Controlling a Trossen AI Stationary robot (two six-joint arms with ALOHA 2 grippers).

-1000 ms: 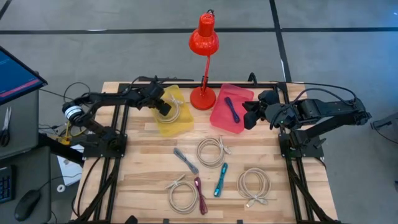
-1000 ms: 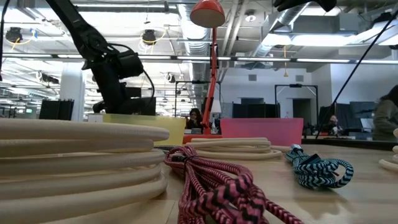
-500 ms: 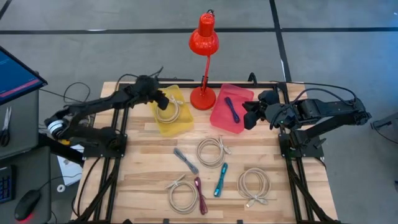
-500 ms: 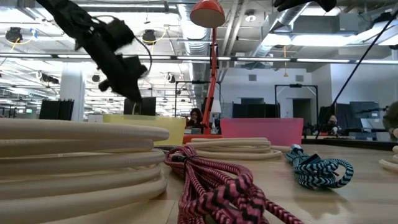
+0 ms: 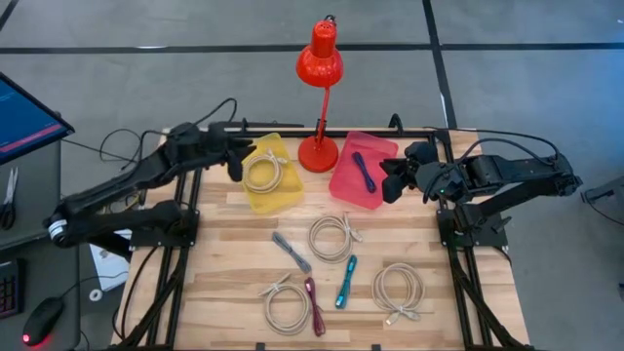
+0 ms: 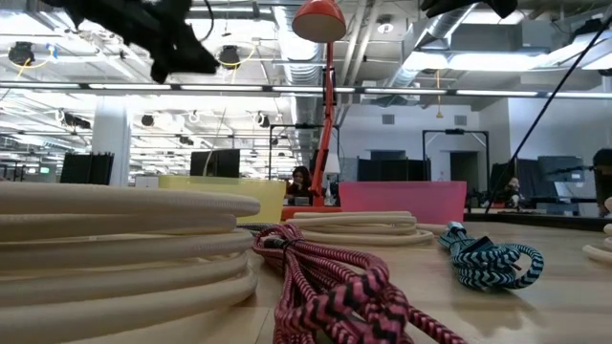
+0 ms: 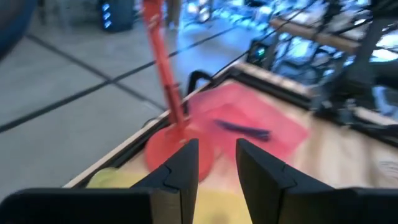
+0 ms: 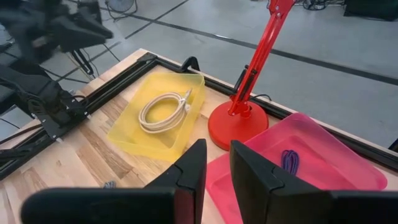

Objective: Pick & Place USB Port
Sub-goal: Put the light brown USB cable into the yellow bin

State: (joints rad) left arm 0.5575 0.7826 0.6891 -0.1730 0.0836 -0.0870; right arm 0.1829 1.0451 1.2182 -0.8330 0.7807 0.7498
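Observation:
My left gripper [image 5: 237,161] hangs in the air just left of the yellow tray [image 5: 268,180], open by a narrow gap and empty; the low view has it high up [image 6: 172,38]. A coiled cream USB cable [image 5: 263,174] lies flat in that tray. My right gripper [image 5: 387,181] waits by the right edge of the pink tray [image 5: 361,171], fingers a little apart and empty. A purple cable [image 5: 363,172] lies in the pink tray. In the right wrist view both trays [image 8: 163,112] [image 8: 311,155] lie ahead of the gripper [image 8: 217,146].
A red desk lamp [image 5: 318,154] stands between the two trays. On the near half of the table lie loose cables: a grey one [image 5: 291,251], cream coils [image 5: 331,237] [image 5: 285,304] [image 5: 398,291], a pink one [image 5: 314,304] and a teal one [image 5: 346,281].
My left gripper has risen from inside the yellow tray. The cream coil it stood over stays flat in the tray, now fully uncovered. My right arm has kept still.

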